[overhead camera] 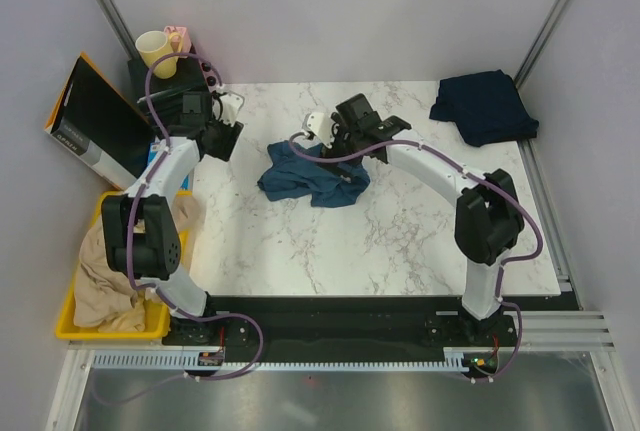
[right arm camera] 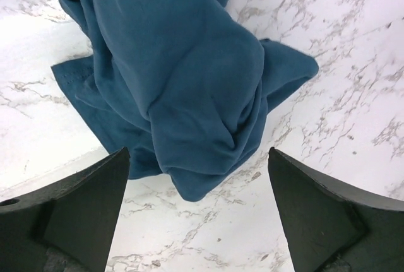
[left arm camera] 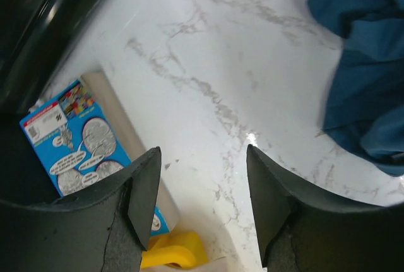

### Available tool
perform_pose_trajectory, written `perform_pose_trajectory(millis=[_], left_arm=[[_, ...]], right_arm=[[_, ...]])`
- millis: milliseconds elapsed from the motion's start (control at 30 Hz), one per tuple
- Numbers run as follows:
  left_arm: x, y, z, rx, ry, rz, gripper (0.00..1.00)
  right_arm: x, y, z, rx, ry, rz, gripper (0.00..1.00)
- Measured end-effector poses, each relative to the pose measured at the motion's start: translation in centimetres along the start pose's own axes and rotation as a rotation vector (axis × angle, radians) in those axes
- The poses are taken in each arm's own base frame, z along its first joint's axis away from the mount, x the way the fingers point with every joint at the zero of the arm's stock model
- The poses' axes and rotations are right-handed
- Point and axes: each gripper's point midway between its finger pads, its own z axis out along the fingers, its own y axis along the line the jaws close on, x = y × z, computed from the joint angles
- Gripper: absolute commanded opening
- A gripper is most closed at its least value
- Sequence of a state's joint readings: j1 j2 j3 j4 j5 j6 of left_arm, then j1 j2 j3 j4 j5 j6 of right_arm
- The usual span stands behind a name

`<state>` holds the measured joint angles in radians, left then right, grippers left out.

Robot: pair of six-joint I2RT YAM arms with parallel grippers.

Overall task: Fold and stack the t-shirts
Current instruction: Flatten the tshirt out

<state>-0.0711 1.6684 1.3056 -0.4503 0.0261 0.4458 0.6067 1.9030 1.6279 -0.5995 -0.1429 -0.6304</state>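
A steel-blue t-shirt [overhead camera: 310, 179] lies crumpled in a heap on the marble table [overhead camera: 400, 241], left of the middle. It fills the upper part of the right wrist view [right arm camera: 177, 76] and shows at the right edge of the left wrist view [left arm camera: 369, 82]. A navy t-shirt [overhead camera: 484, 106] lies folded at the table's far right corner. My right gripper [overhead camera: 325, 129] is open and empty, hovering over the blue heap's right part. My left gripper [overhead camera: 228, 136] is open and empty, above the table's far left edge, apart from the shirt.
A yellow bin [overhead camera: 75, 316] holding beige cloth [overhead camera: 110, 271] stands off the table's left edge. A blue printed box [left arm camera: 76, 139] and a black box [overhead camera: 90, 126] lie at the left. A yellow mug [overhead camera: 155, 51] stands at the back left.
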Motion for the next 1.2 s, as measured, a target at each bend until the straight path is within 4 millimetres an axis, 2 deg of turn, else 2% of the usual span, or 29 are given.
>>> perform_pose_trajectory(millis=[67, 167, 300, 500, 600, 867, 933, 967, 1000, 1100, 1200], left_arm=[[0.9, 1.5, -0.1, -0.038, 0.021, -0.052, 0.64], [1.5, 2.4, -0.3, -0.066, 0.035, -0.091, 0.64], [1.6, 2.4, -0.3, -0.074, 0.042, -0.110, 0.64], [1.6, 2.4, -0.4, -0.075, 0.043, -0.130, 0.64], [1.6, 2.6, -0.5, -0.078, 0.042, -0.141, 0.64], [1.6, 2.6, -0.7, -0.068, 0.043, -0.153, 0.64], [1.5, 2.4, -0.7, -0.059, 0.037, -0.153, 0.64], [1.5, 2.4, -0.7, -0.057, 0.036, -0.153, 0.64], [1.5, 2.3, -0.7, -0.054, 0.034, -0.153, 0.64], [1.4, 2.2, -0.7, -0.048, 0.033, -0.153, 0.64], [1.3, 1.9, -0.7, -0.028, 0.025, -0.153, 0.63]], right_arm=[[-1.1, 0.3, 0.0, 0.006, -0.012, -0.027, 0.98], [-3.3, 1.6, 0.3, -0.002, -0.043, -0.086, 0.97], [-5.9, 5.4, 1.9, -0.057, -0.066, -0.183, 0.95], [-7.1, 11.4, 4.9, -0.175, -0.066, -0.279, 0.91], [-6.7, 12.3, 6.6, -0.203, -0.050, -0.282, 0.89], [-5.3, 11.6, 12.4, -0.199, 0.001, -0.270, 0.88], [-4.9, 11.6, 13.5, -0.201, 0.010, -0.267, 0.76], [-5.4, 11.1, 13.6, -0.185, 0.001, -0.271, 0.64], [-5.8, 10.7, 13.8, -0.174, -0.010, -0.274, 0.35], [-6.0, 10.0, 14.3, -0.152, -0.014, -0.281, 0.00], [-5.4, 9.8, 14.5, -0.136, 0.011, -0.270, 0.00]])
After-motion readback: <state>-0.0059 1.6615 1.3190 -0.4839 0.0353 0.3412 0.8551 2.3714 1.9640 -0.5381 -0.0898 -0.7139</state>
